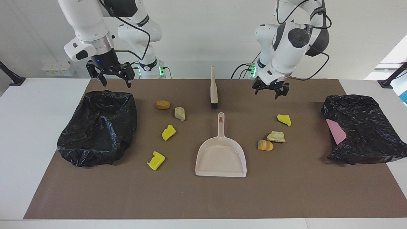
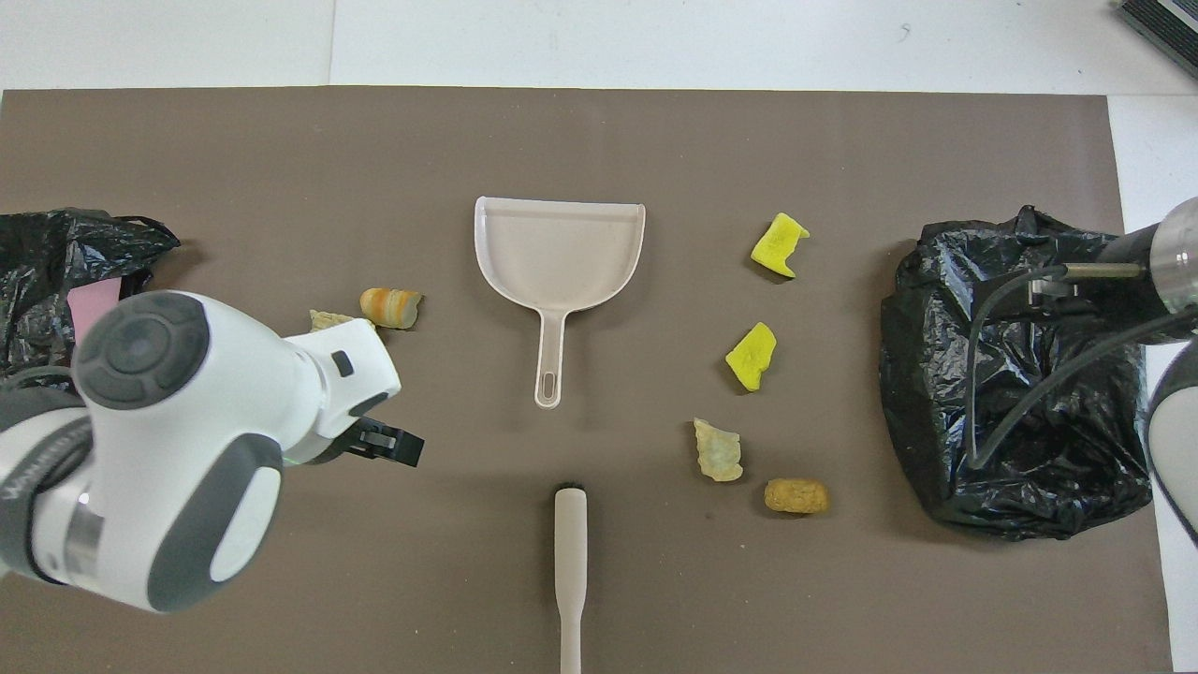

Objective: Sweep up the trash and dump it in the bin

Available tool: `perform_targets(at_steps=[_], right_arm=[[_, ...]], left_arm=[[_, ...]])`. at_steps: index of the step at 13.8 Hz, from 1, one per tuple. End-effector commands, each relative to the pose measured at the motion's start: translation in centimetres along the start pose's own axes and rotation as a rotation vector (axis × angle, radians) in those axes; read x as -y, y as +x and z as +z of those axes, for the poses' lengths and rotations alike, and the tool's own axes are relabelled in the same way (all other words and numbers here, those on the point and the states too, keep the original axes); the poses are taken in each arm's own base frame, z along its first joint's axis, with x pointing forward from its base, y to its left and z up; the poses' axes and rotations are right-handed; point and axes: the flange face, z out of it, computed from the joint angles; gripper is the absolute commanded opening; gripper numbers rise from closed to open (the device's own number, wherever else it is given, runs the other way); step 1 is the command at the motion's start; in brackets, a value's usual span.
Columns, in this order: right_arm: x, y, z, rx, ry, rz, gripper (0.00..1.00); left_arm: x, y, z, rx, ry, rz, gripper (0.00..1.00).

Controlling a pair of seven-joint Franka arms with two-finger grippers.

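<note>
Your brush and dustpan lie mid-worktop between the two bag-lined bins, with the trash untouched in two scatters, four chunks toward the right arm's end and three toward the left's. Your left end effector, released and empty, hangs over bare mat between the brush and the yellow chunk, probably going for the brush. Your right end effector, likewise released, waits above its bin's edge.
</note>
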Motion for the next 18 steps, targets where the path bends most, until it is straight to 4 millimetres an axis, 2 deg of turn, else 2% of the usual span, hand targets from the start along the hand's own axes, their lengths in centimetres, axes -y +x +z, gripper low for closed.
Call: perform_targets(at_steps=[1,3,6,8,9,11,12,14,15,17,18], right_arm=[[-0.5,-0.5,-0.1,0.007,0.023,-0.022,1.00],[-0.3,-1.0,-0.1,0.022,0.020,-0.019,1.00],[0.6,-0.2,-0.2,-0.038,0.024,-0.041,1.00],[1.8,0.4,0.7,-0.032,0.023,-0.047,1.00],[3.0,0.9,1.3,-0.045,0.024,-0.056,1.00],[5.9,2.5,3.4,-0.058,0.030,-0.038,1.00],[8.1,3.1,4.3,-0.065,0.039,-0.029,1.00],[12.9,4.4,7.9,-0.038,0.033,-0.011,1.00],[16.2,5.1,9.2,-0.047,0.041,0.004,1.00],[21.3,5.7,12.1,-0.064,0.056,0.025,1.00],[22.9,6.0,13.2,-0.069,0.059,0.023,1.00]], left_arm=[[-5.2,-3.3,3.0,-0.018,0.000,-0.010,1.00],[-9.7,-4.9,5.8,-0.027,-0.004,-0.031,1.00],[-16.3,-8.5,9.2,-0.057,0.000,-0.064,1.00],[-20.1,-11.3,11.3,-0.068,0.000,-0.062,1.00],[-21.5,-12.8,12.5,-0.081,-0.005,-0.066,1.00],[-22.6,-14.9,13.9,-0.079,0.001,-0.077,1.00],[-23.2,-16.0,14.7,-0.073,0.009,-0.065,1.00],[-23.3,-16.4,15.1,-0.070,0.013,-0.087,1.00],[-23.8,-16.8,15.0,-0.070,0.012,-0.098,0.87],[-23.8,-16.9,15.1,-0.069,0.012,-0.125,0.25],[-23.8,-16.9,15.1,-0.067,0.014,-0.125,0.00]])
